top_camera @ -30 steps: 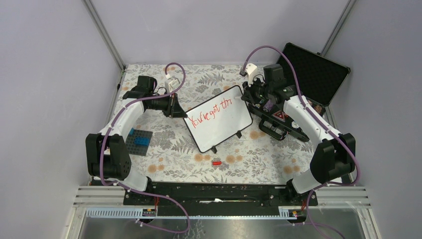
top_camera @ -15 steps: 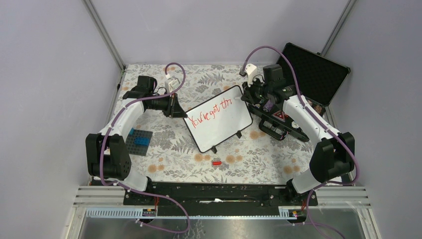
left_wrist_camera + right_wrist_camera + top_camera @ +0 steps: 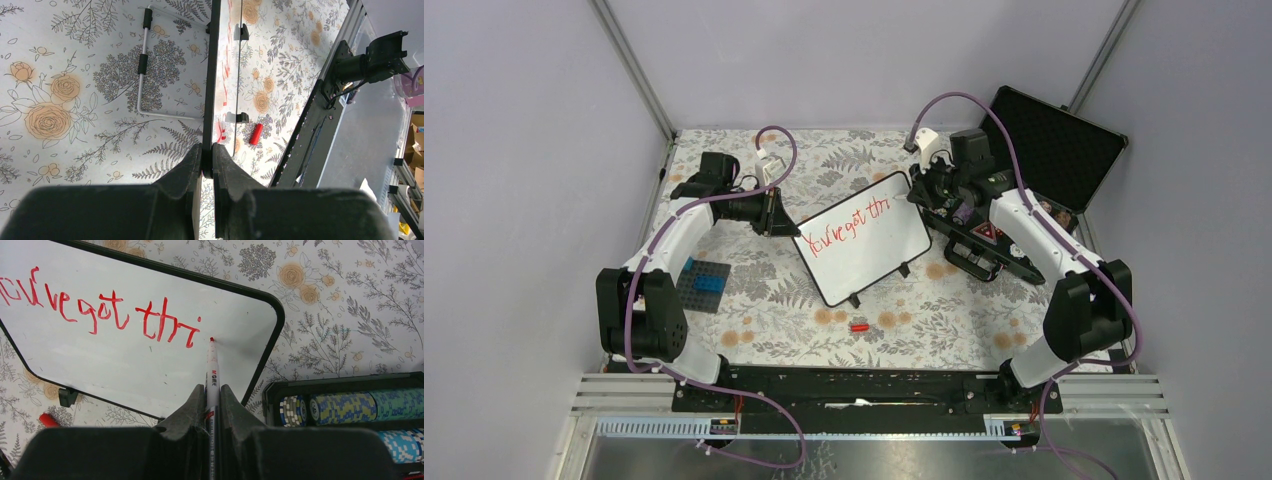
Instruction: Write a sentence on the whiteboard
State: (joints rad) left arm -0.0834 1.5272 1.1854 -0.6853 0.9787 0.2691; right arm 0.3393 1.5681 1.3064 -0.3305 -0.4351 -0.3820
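The whiteboard (image 3: 869, 250) stands tilted at the table's middle, black-rimmed, and shows edge-on in the left wrist view (image 3: 214, 70). My left gripper (image 3: 784, 227) (image 3: 207, 149) is shut on its left rim. The sentence (image 3: 844, 226) (image 3: 100, 310) is red handwriting that reads "You've got thi". My right gripper (image 3: 924, 196) (image 3: 213, 390) is shut on a white marker (image 3: 212, 372). The marker's red tip sits at the board's surface just right of the last "i", near the board's upper right corner.
A red marker cap (image 3: 859, 326) (image 3: 256, 133) lies on the floral cloth in front of the board. An open black case (image 3: 1056, 140) with rolls of poker chips (image 3: 340, 407) stands at the right. A blue brick plate (image 3: 702, 284) lies front left.
The right arm has shifted slightly to the left, with the marker staying near the end of the writing. The red text, the board and the left arm look the same.
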